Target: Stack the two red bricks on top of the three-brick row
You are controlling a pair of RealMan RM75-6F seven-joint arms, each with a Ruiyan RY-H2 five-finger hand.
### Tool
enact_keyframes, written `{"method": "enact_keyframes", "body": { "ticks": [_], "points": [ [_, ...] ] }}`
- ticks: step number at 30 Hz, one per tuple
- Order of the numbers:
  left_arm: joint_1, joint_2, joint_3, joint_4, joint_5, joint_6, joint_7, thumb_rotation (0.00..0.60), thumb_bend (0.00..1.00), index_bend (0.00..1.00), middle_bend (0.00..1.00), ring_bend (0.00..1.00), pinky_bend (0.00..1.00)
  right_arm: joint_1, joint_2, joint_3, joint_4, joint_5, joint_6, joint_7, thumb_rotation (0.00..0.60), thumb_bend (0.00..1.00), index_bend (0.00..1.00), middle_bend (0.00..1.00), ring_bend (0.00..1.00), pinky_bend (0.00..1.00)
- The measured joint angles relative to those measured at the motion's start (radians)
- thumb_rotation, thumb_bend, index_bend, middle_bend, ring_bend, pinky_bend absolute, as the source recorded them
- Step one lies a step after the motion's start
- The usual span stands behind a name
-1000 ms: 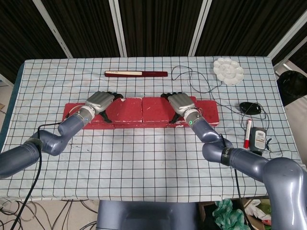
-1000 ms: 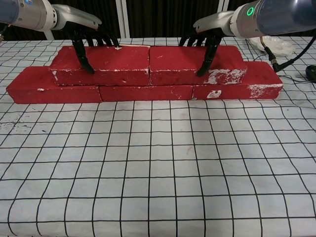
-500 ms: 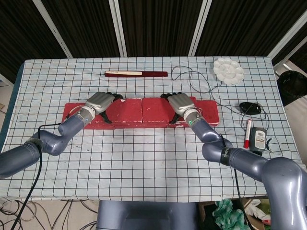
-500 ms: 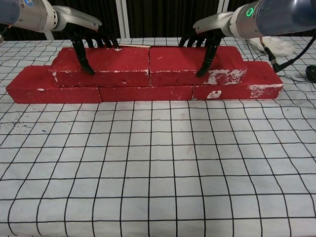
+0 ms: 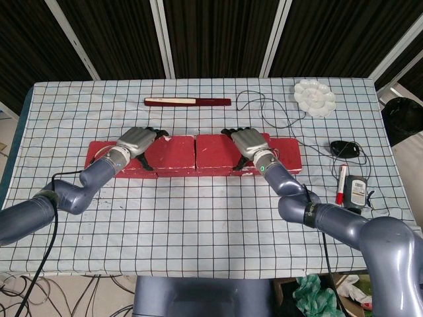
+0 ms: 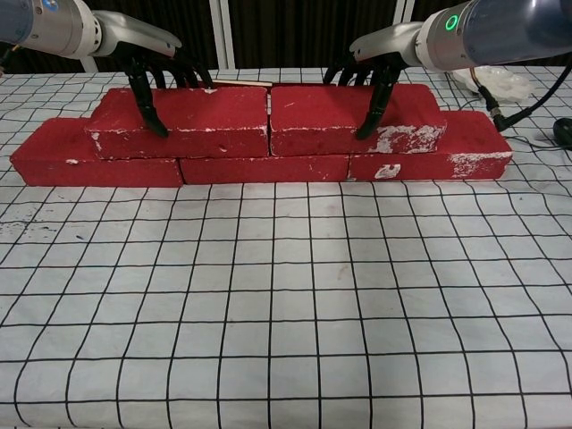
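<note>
Three red bricks form a row on the checked cloth: left brick (image 6: 63, 159), middle brick (image 6: 264, 168), right brick (image 6: 465, 147). Two more red bricks lie on top of it, side by side. My left hand (image 6: 147, 71) (image 5: 137, 140) grips the left upper brick (image 6: 201, 121) (image 5: 173, 153), thumb on its front face and fingers over the back edge. In the same way my right hand (image 6: 374, 71) (image 5: 246, 140) grips the right upper brick (image 6: 317, 116) (image 5: 215, 152). A thin seam separates the two upper bricks.
Behind the bricks lie a long red-and-cream stick (image 5: 187, 102) and a black cable (image 5: 264, 109). A white palette (image 5: 314, 98) sits at the back right. At the right edge are a black mouse (image 5: 345, 148), a red marker (image 5: 341, 184) and a small device (image 5: 357, 191).
The left upper brick has shifted very slightly to the left under my left hand. The right hand and its brick have stayed put.
</note>
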State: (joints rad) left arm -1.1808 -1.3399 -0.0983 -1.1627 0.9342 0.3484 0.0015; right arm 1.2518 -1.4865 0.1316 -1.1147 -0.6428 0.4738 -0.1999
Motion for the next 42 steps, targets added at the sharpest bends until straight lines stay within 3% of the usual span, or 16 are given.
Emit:
{"method": "enact_keyframes", "body": {
  "ticks": [20,42],
  "points": [
    [-0.019,0.0,0.03,0.0,-0.048,0.008,0.026,0.6,0.0,0.09,0.15,0.02,0.15,0.011,0.0,-0.016,-0.002,0.024,-0.003,-0.008,0.6,0.02,0.03,0.11,0.09,0.19],
    [-0.035,0.006,0.049,-0.011,-0.091,0.021,0.043,0.6,0.0,0.08,0.14,0.02,0.14,0.007,0.009,-0.012,-0.011,0.019,0.009,0.002,0.6,0.02,0.02,0.09,0.05,0.16]
  ]
}}
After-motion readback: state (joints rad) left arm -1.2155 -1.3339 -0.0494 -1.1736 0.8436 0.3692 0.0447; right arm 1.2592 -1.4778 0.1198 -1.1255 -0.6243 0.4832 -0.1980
